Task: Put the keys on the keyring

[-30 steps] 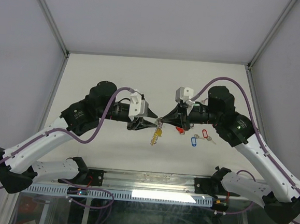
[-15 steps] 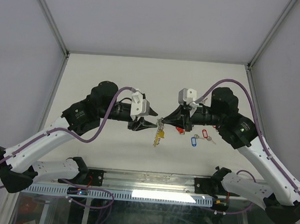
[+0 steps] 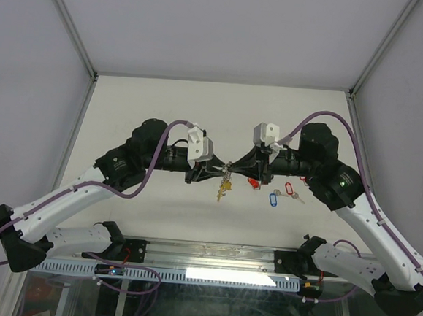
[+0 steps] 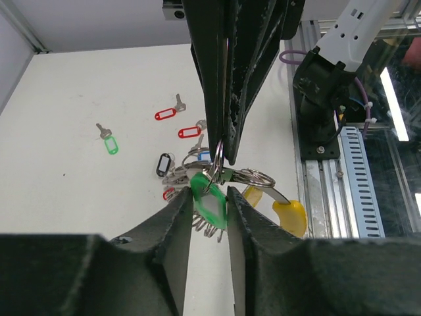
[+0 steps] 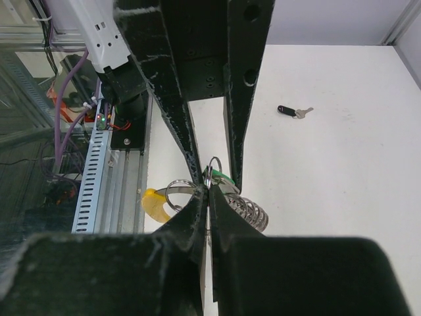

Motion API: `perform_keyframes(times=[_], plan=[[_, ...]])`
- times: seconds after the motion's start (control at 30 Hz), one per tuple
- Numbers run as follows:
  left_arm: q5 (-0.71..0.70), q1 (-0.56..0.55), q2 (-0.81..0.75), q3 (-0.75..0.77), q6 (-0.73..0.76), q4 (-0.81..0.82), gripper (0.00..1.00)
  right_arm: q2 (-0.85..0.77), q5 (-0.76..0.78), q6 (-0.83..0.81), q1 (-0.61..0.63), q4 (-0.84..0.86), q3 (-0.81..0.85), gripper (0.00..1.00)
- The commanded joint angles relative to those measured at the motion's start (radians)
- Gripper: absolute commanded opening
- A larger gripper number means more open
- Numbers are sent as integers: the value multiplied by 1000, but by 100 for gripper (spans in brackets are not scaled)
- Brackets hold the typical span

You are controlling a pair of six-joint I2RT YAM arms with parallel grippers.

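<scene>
Left gripper (image 4: pixel 209 194): above mid-worktop (image 3: pixel 164 103), left of the keyring, tips pointing right.
Right gripper (image 5: pixel 209 195): opposite, right of the keyring, tip to tip with the left.
Keyring (image 3: pixel 226 172): between both grippers, pinched by the right one, off the worktop.
Held key (image 4: pixel 210 205): between the left fingers, just below the keyring.
Hanging keys (image 3: pixel 222 193): under the keyring.
Loose keys (image 3: pixel 273 199): on the worktop, right of the keyring, beneath the right arm.
Lone key (image 5: pixel 293 111): on the worktop, left half, toward the far edge.

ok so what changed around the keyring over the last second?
The left gripper moved to the right, closing the gap to the right gripper. It now has the green-tagged key between its fingers, right at the keyring. The hanging bundle shifted slightly with it. The right gripper barely moved and stayed shut on the keyring. The loose blue-tagged key on the table stayed put.
</scene>
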Motion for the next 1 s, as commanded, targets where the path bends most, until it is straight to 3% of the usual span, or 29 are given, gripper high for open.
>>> perform_keyframes(times=[0.0,0.23,0.57,0.97], plan=[[14,-1,-26,-23,-47,105,20,-26,-16,20,1,77,33,0],[-4,0,-34,-29,-42,105,0,-37,5,19,1,78,33,0],[-43,-1,-44,-32,-24,96,0,-63,63,59,1,113,18,0],[-53,-1,-33,-25,-24,94,0,-100,133,202,0,303,-67,0]])
